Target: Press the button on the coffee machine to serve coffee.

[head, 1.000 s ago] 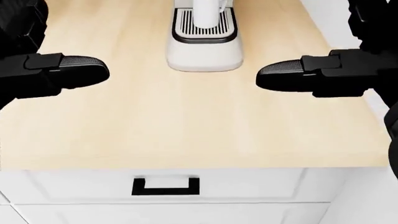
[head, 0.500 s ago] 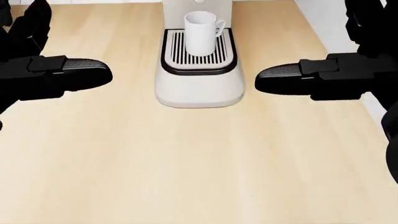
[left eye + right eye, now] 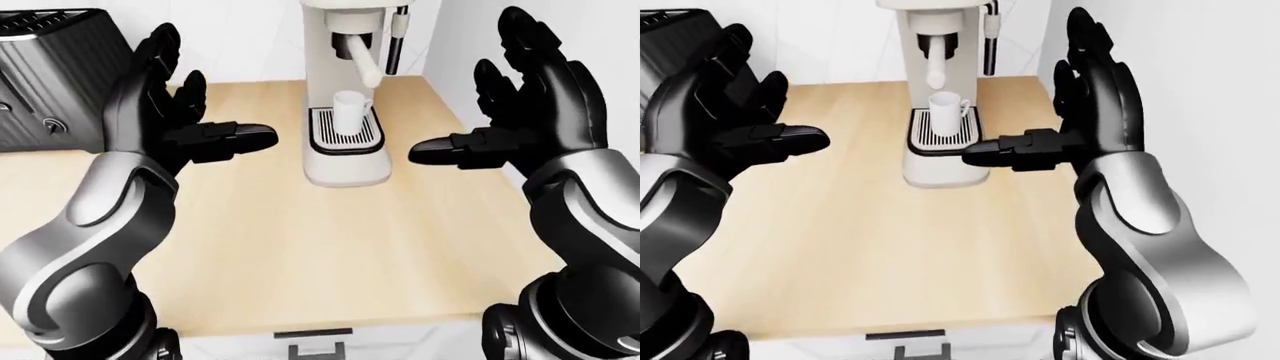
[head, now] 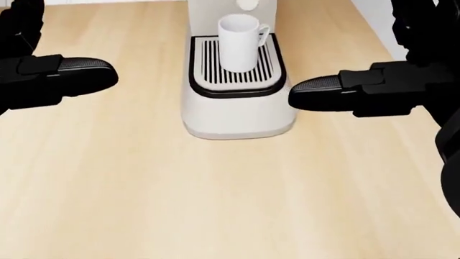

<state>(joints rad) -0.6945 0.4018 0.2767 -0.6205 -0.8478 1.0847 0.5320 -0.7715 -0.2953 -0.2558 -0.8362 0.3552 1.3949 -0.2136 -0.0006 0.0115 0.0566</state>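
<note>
A white coffee machine [image 3: 345, 90] stands on the wooden counter [image 3: 300, 247], at the top middle of the left-eye view. A white mug [image 4: 239, 35] sits on its slotted drip tray [image 4: 237, 73] under the spout. I cannot see the button in any view. My left hand [image 3: 190, 124] is open, raised to the left of the machine, thumb pointing at it. My right hand [image 3: 520, 120] is open to the right of the machine, and its thumb tip [image 4: 302, 97] is close beside the base. Neither hand touches anything.
A black toaster [image 3: 50, 75] stands on the counter at the top left of the left-eye view. White wall closes the right side. A drawer with a black handle [image 3: 312, 346] lies below the counter's near edge.
The whole head view has shifted: the machine and mug sit lower and larger, and the drawer front has dropped out of view, so the camera moved in. Both hands stay open.
</note>
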